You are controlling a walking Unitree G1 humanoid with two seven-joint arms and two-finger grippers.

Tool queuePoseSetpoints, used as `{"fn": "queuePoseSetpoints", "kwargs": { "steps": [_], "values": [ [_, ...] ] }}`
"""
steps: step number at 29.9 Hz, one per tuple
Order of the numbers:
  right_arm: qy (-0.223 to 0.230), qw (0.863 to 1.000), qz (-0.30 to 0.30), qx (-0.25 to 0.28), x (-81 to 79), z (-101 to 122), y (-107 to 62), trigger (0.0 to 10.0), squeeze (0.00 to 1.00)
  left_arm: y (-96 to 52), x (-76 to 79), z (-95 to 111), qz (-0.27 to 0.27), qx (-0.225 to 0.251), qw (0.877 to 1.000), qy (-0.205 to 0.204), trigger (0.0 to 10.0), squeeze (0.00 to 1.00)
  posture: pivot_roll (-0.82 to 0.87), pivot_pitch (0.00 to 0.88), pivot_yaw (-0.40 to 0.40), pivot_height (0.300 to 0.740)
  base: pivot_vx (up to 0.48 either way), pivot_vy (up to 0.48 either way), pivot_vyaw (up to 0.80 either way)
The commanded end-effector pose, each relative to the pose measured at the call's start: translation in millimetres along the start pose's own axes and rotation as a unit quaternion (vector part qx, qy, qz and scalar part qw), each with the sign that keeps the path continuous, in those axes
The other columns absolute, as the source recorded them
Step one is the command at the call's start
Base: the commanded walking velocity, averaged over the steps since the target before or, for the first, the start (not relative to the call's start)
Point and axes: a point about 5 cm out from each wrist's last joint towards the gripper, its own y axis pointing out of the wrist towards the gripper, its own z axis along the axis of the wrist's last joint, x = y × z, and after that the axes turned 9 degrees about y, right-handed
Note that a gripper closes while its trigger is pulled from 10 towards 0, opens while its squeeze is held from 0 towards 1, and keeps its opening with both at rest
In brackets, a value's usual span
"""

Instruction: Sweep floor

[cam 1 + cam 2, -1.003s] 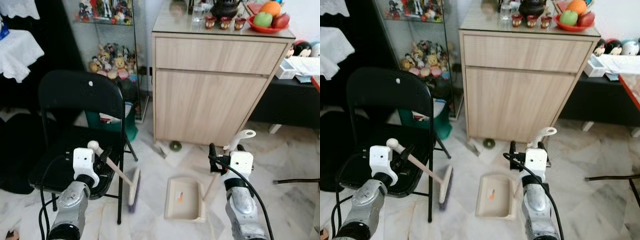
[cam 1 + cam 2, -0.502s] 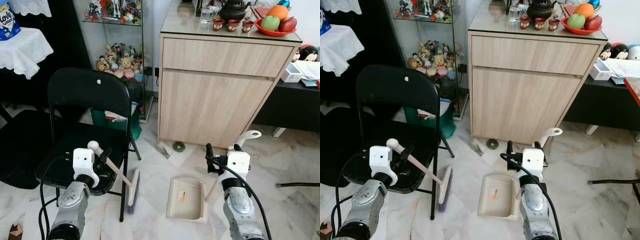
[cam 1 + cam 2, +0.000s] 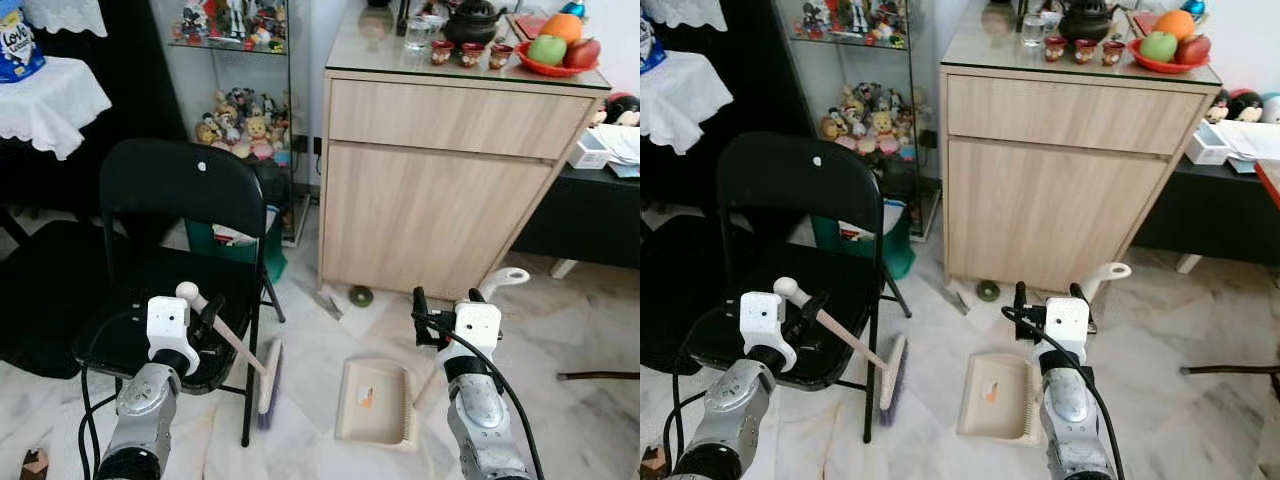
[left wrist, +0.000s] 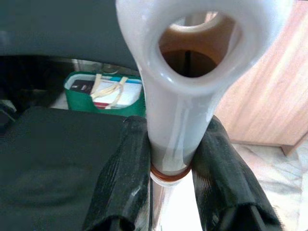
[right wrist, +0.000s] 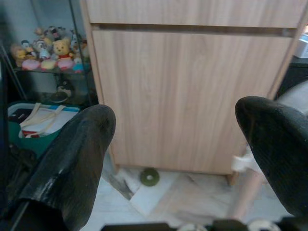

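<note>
My left gripper (image 3: 205, 318) is shut on the cream handle (image 4: 175, 125) of a brush. Its purple-bristled head (image 3: 268, 378) rests on the marble floor beside the black folding chair (image 3: 180, 190). A beige dustpan (image 3: 375, 400) lies flat on the floor in front of me with a small orange bit (image 3: 367, 397) inside it. Its long handle (image 3: 503, 277) rises to my right gripper (image 3: 447, 298), which is open, and the handle leans by one finger (image 5: 274, 144). A small green round thing (image 3: 361, 296) and a grey scrap (image 3: 328, 303) lie at the foot of the wooden cabinet (image 3: 430, 190).
The chair's legs stand close to the brush head. A green bag (image 3: 240, 240) sits behind the chair, under a glass case of toys (image 3: 240, 130). A low black table (image 3: 590, 210) is at the right, and a black bar (image 3: 598, 376) lies on the floor there.
The whole picture has shifted a little as the camera moved. The left gripper, the brush and the dustpan keep the same pose, but the right gripper has shifted a little left relative to the dustpan's handle.
</note>
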Motion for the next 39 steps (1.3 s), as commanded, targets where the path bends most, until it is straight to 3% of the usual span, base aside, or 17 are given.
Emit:
{"fn": "queuePoseSetpoints", "kwargs": {
  "steps": [1, 11, 23, 30, 31, 32, 33, 39],
  "values": [
    [0.001, 1.0, -0.001, -0.003, 0.3, -2, -0.5, 10.0, 0.0, 0.6, -2.4, 3, 0.0, 0.005, 1.0, 0.005, 10.0, 0.0, -0.07, 0.082, -0.008, 0.74, 0.296, 0.0, 0.0],
    [0.001, 1.0, 0.0, 0.001, -0.1, 1, 1.4, 10.0, 0.0, 0.7, -2.6, 3, 0.0, 0.007, 1.0, 0.005, 10.0, 0.0, -0.07, 0.084, -0.006, 0.74, 0.303, 0.0, 0.0],
    [0.0, 1.0, 0.001, 0.004, -0.7, 2, 1.5, 10.0, 0.0, 0.4, -4.6, 3, 0.006, 0.005, 1.0, 0.006, 10.0, 0.0, -0.07, 0.084, -0.006, 0.74, 0.0, 0.0, 0.0],
    [-0.013, 0.999, -0.004, 0.044, 1.9, 21, 6.7, 10.0, 0.0, 0.5, -4.2, 2, 0.007, 0.003, 1.0, 0.005, 10.0, 0.0, -0.07, 0.083, -0.006, 0.74, 0.0, 0.0, 0.0],
    [-0.024, 0.998, -0.007, 0.06, 2.7, 28, 7.6, 10.0, 0.71, 0.4, -4.1, 2, 0.007, 0.002, 1.0, 0.005, 10.0, 0.0, -0.07, 0.08, -0.008, 0.74, 0.0, 0.0, 0.0],
    [-0.031, 0.997, -0.009, 0.068, 3.2, 31, 7.9, 10.0, 0.71, 0.4, -4.0, 1, 0.007, 0.001, 1.0, 0.005, 10.0, 0.0, -0.07, 0.08, -0.008, 0.74, 0.0, 0.0, 0.0],
    [-0.032, 0.996, -0.013, 0.077, 3.9, 35, 8.3, 10.0, 1.0, 0.2, -3.8, 1, 0.007, 0.001, 1.0, 0.005, 10.0, 0.0, -0.07, 0.079, -0.008, 0.74, 0.0, 0.0, 0.0],
    [-0.047, 0.99, -0.058, 0.12, 13.2, 57, 7.2, 10.0, 1.0, -0.2, -3.0, 0, 0.006, -0.001, 1.0, 0.005, 10.0, 0.0, -0.07, 0.076, -0.01, 0.74, 0.0, 0.0, 0.0]
  ]
}}
